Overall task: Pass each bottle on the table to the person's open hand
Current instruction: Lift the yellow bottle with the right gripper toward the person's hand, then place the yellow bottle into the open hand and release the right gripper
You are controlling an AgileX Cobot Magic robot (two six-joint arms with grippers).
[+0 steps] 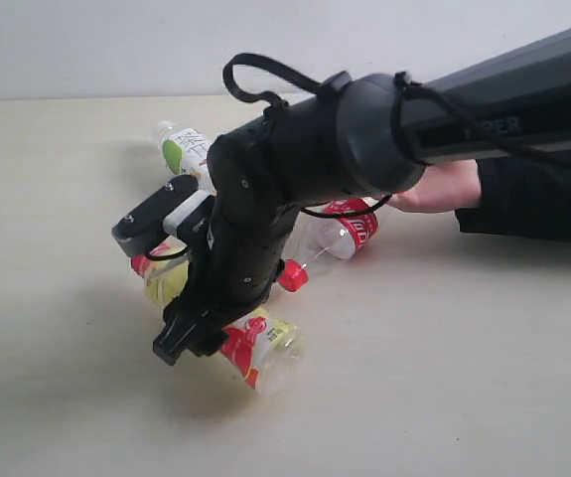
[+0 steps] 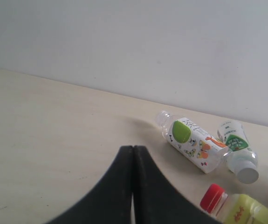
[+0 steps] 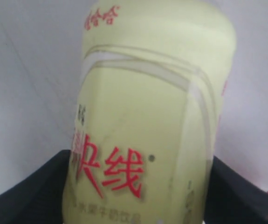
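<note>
My right gripper point(image 1: 201, 333) reaches across to the left, its fingers point(image 3: 26, 196) pressed on both sides of the yellow-labelled bottle point(image 3: 147, 116). That bottle point(image 1: 260, 348) lies tilted low over the table point(image 1: 444, 378), its red cap point(image 1: 142, 264) behind the arm. A clear red-labelled bottle point(image 1: 350, 234) lies just beyond it. Two white-green labelled bottles point(image 2: 189, 142) point(image 2: 236, 144) lie side by side farther back; only one point(image 1: 188, 151) shows in the exterior view. The person's open hand point(image 1: 444, 184) is mostly hidden behind my right arm. My left gripper point(image 2: 133, 150) is shut and empty above the table.
The person's black sleeve point(image 1: 538, 204) lies on the table at the right edge. A pale wall point(image 1: 116, 45) stands behind the table. My right arm point(image 1: 484, 104) spans the scene from the upper right.
</note>
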